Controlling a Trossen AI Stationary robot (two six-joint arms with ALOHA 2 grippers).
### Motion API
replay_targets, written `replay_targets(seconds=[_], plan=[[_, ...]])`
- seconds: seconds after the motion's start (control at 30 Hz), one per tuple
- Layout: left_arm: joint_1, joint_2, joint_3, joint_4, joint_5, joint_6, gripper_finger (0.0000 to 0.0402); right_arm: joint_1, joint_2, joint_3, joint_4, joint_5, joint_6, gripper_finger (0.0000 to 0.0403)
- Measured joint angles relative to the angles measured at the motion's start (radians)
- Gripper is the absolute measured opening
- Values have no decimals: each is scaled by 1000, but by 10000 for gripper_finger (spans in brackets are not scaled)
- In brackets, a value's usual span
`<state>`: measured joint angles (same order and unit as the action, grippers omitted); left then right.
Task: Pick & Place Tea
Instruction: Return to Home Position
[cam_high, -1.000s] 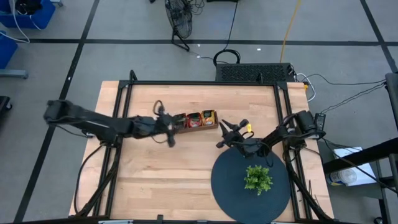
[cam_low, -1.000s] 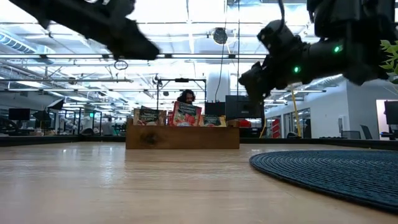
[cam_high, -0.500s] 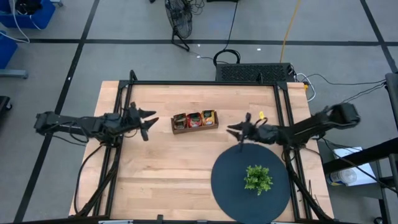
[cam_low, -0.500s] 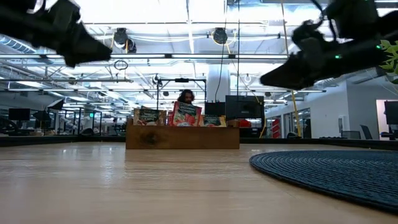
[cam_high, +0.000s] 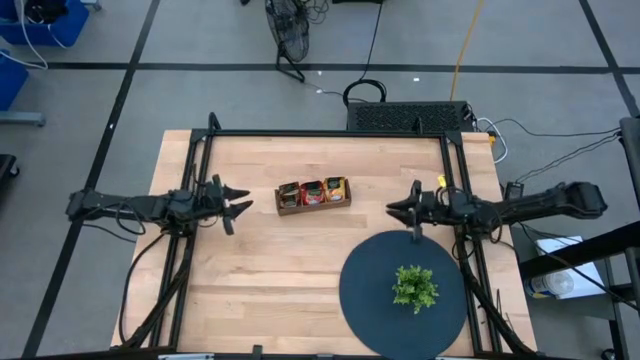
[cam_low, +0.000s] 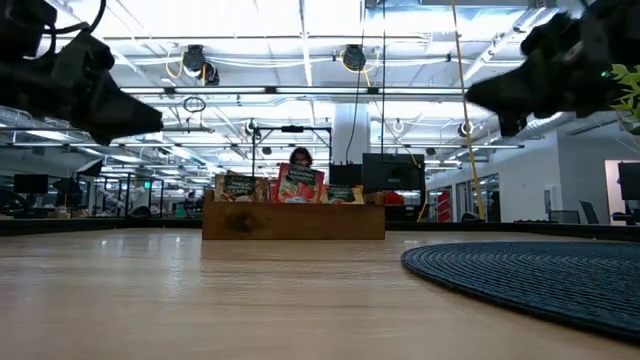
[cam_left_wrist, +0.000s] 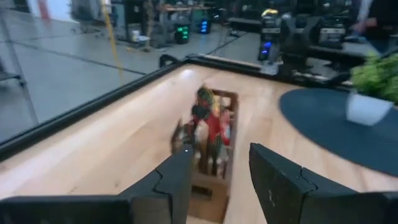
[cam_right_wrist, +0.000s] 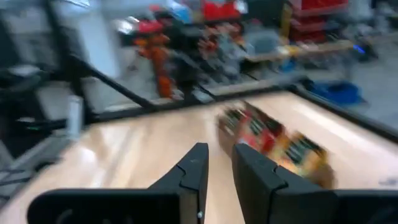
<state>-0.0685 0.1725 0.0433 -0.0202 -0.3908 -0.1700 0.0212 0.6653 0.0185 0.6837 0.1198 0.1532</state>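
The tea (cam_high: 313, 190) stood packed on edge in the wooden tray (cam_high: 314, 208), just above the middle of the overhead frame. Dark sachets filled its left compartment, red the middle one and orange the right. In the low view the sachet tops rose above the tray's front wall. All the tea in view was in the tray.

The left end effector (cam_high: 240, 207) hung left of the tray and apart from it, its fingers spread and holding nothing. The right end effector (cam_high: 403, 208) hung right of the tray, above the upper edge of the dark round mat (cam_high: 365, 300) that carried a small plant (cam_high: 414, 287). Its fingers were parted by a narrow gap and were likewise empty. Both were well off the surface (cam_high: 260, 280).

The sachets were probably very light, thin and pliable, with a slick wrapper that could slide between the pads. If one needed lifting again, the exposed top edge looked like the best hold, pinched across its flat faces with light pressure to avoid creasing it.
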Motion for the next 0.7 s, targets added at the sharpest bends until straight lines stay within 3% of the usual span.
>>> replay_targets(seconds=[0.13, 0.33, 0.53, 0.7], plan=[[2, -38, 22, -83, 55, 7, 161, 0, -87, 0, -72, -71, -23, 61], [2, -145, 79, -325, 54, -42, 161, 0, -252, -2, -192, -104, -45, 61], [2, -164, 76, -353, 94, -69, 161, 0, -441, -3, -327, -119, -90, 61], [2, -151, 74, -353, 103, -75, 161, 0, -521, -3, -467, -52, -44, 61]])
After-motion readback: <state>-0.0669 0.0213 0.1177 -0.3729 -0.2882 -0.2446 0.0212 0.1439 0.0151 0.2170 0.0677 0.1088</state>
